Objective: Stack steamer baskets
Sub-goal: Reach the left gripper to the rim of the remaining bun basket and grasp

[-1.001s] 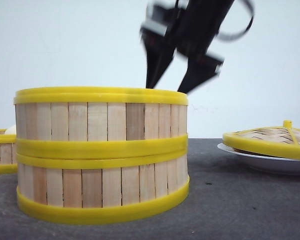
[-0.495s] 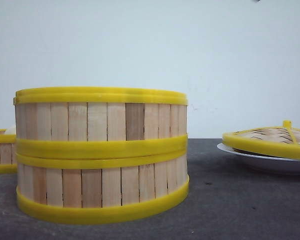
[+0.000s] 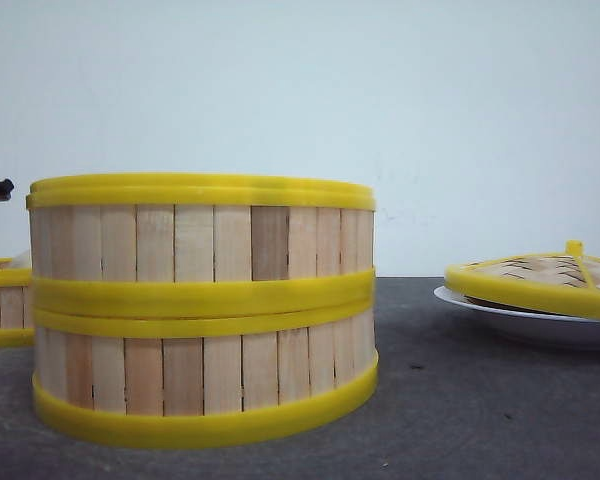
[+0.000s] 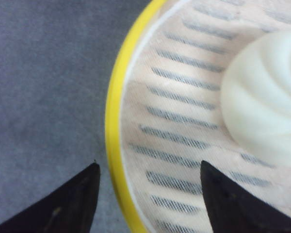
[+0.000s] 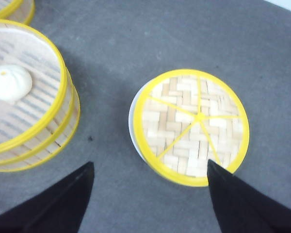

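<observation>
A flat round woven bamboo lid with a yellow plastic rim [image 5: 194,127] lies on a shallow white plate [image 3: 525,322], tilted slightly, on the dark grey table [image 5: 150,43]. A white swirled steamed bun [image 5: 10,82] shows nearby, and another [image 4: 266,102] elsewhere.

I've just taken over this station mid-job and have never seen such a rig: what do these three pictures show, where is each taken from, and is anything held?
The machine has two arms, each ending in a two-fingered gripper with its own camera.

The front view looks forward over the dark table. It shows two steamer baskets stacked, a third basket at the far left, and a woven lid resting on a white plate.

The left wrist view looks down past the left gripper. Its open fingers straddle the yellow rim of a basket holding a white bun, not gripping.

The right wrist view looks down from higher up. The right gripper is open and empty above the lid and stack, which also holds a bun.

Nothing is held.
</observation>
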Robot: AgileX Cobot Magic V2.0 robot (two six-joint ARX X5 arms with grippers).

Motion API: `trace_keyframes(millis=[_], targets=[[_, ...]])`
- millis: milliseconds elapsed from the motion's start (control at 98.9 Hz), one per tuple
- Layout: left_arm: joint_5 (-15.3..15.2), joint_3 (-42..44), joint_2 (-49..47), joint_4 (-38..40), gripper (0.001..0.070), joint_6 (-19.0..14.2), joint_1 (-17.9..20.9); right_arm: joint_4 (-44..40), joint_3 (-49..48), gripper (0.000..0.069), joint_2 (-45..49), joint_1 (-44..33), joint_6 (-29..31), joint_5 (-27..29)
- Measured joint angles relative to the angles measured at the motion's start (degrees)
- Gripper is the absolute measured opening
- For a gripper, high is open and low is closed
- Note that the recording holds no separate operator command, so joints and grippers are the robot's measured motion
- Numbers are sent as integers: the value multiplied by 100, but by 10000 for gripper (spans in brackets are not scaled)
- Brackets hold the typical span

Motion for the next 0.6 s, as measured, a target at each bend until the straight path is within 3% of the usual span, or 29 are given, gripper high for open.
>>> trace_keyframes(millis=[162, 334, 526, 597], targets=[[-144, 17, 61, 50, 383, 0, -2, -20, 0, 455, -2, 0, 94, 0], [-264, 28, 59, 87, 280, 0, 9, -22, 0, 455, -2, 0, 98, 0], [-264, 28, 61, 92, 249, 2, 37, -48, 0, 455, -2, 0, 101, 0], [-264, 28, 66, 90, 190, 2, 48, -52, 0, 455, -2, 0, 101, 0]])
